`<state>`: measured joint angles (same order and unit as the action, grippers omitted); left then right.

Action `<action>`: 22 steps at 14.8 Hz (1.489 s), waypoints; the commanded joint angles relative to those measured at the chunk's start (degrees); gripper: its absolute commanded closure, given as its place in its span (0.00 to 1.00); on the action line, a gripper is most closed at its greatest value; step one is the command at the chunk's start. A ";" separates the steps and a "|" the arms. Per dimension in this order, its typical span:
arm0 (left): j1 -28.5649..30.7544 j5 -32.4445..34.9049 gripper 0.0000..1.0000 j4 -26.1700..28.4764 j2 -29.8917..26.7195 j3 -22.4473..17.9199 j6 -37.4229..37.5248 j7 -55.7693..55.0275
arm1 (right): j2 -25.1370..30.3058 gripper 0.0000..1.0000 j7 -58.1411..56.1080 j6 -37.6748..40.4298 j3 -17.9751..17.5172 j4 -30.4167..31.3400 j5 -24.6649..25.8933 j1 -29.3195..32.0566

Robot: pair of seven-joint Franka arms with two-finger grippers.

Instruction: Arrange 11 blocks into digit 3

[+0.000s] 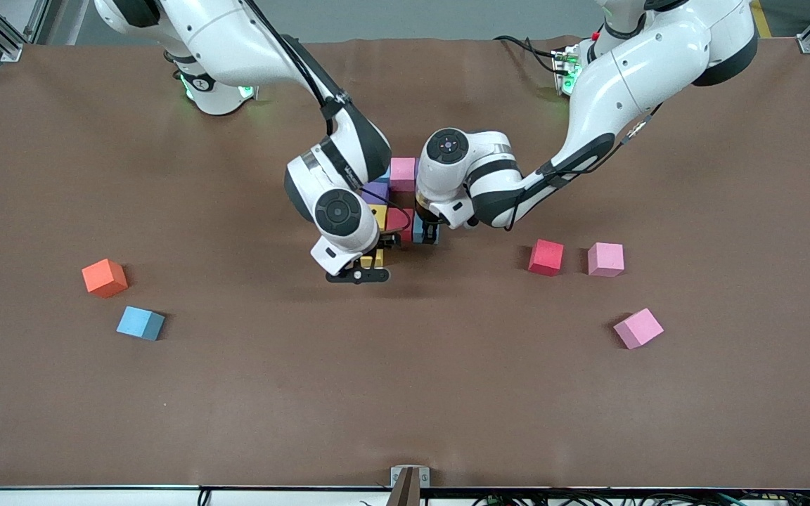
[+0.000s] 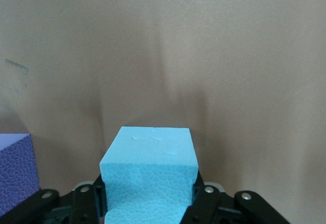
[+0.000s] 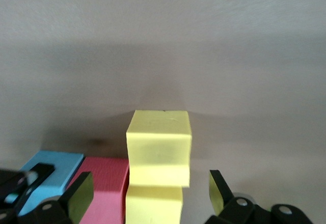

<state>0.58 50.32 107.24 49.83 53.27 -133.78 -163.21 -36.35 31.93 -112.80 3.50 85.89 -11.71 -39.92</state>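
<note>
Two arms bend down from their bases to meet over the cluster of cubes at mid-tabletop (image 1: 405, 393) in the front view. The right gripper (image 1: 371, 261) hangs over a yellow cube (image 1: 373, 258) at the cluster's nearer edge; the left gripper (image 1: 427, 232) is down on a light blue cube (image 1: 420, 230) beside a red one (image 1: 399, 219). Loose cubes lie well apart on wide bare tabletop: a red cube (image 1: 545, 257) and two pink ones (image 1: 605, 259) (image 1: 638, 328) toward the left arm's end, an orange cube (image 1: 104, 277) and a blue cube (image 1: 140, 323) toward the right arm's.

Left wrist view: fingers (image 2: 204, 199) clamp the light blue cube (purple cube (image 2: 16, 170) beside it).

Right wrist view: fingers (image 3: 220, 188) stand wide apart, clear of the yellow cubes (image 3: 159, 147).
</note>
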 commanded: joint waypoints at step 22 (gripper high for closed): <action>31.83 2.41 0.00 0.16 -1.75 26.27 24.61 19.01 | 5.50 0.00 -35.06 -1.63 8.27 5.87 9.07 31.83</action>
<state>28.38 51.47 106.26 48.41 77.86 -111.12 -150.47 -31.96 1.64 -113.61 12.86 90.12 -3.10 -10.10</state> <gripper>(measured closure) 0.000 0.000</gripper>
